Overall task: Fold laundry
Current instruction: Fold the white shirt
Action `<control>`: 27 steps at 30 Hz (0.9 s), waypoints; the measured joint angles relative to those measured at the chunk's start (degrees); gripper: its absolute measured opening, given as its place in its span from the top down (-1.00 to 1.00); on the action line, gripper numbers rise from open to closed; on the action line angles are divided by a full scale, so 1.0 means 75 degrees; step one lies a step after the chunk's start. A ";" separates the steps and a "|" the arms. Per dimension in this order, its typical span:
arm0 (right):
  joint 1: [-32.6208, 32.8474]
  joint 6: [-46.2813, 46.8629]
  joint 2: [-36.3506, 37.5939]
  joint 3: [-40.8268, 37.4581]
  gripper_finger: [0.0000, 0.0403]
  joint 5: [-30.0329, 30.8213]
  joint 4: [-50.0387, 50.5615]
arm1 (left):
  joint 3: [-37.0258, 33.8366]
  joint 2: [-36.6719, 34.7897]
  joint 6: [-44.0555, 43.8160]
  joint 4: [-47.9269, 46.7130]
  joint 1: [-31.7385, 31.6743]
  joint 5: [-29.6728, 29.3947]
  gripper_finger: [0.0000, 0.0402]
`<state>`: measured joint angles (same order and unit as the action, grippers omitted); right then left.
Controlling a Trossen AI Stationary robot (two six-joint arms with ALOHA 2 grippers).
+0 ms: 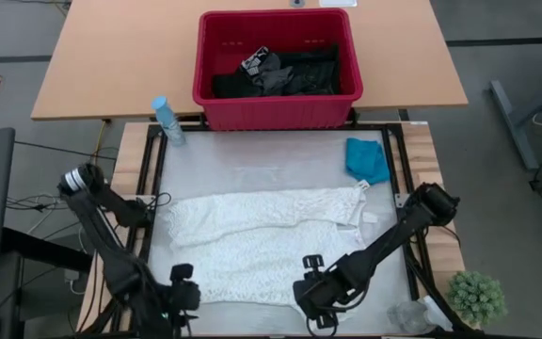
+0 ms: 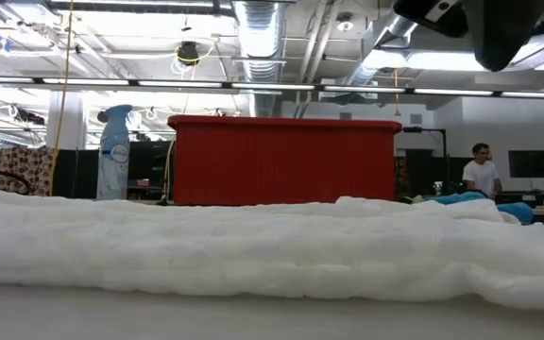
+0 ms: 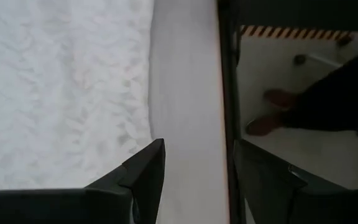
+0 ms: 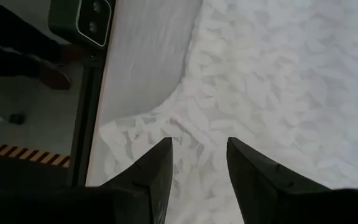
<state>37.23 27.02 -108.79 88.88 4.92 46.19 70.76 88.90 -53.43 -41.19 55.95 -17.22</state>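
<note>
The white lacy garment (image 1: 271, 240) is lying spread across the table (image 1: 252, 155); likely soft, light, floppy. Both the left gripper (image 3: 194, 180) and the right gripper (image 4: 199, 171) are hovering open and empty at its near hem, probably the best pinching place.

One white garment (image 1: 262, 240), one teal garment (image 1: 367, 160), one basket (image 1: 276, 111)
</note>
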 joint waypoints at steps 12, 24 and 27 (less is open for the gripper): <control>0.0376 0.0449 -0.0337 0.0007 0.13 0.1139 -0.0761 | -0.0003 0.0792 -0.0520 0.0079 0.0309 -0.0839 0.09; 0.0262 0.1161 -0.1032 0.0047 0.13 0.1051 -0.0972 | -0.0134 0.0797 -0.0435 -0.0010 0.0636 -0.1645 0.09; 0.0260 0.1290 -0.1055 0.0050 0.13 0.0871 -0.1128 | -0.0299 0.0797 -0.0496 0.0197 0.0714 -0.1692 0.09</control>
<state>39.18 36.70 -116.71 89.25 11.45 37.73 68.52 94.87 -57.15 -39.71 61.30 -29.91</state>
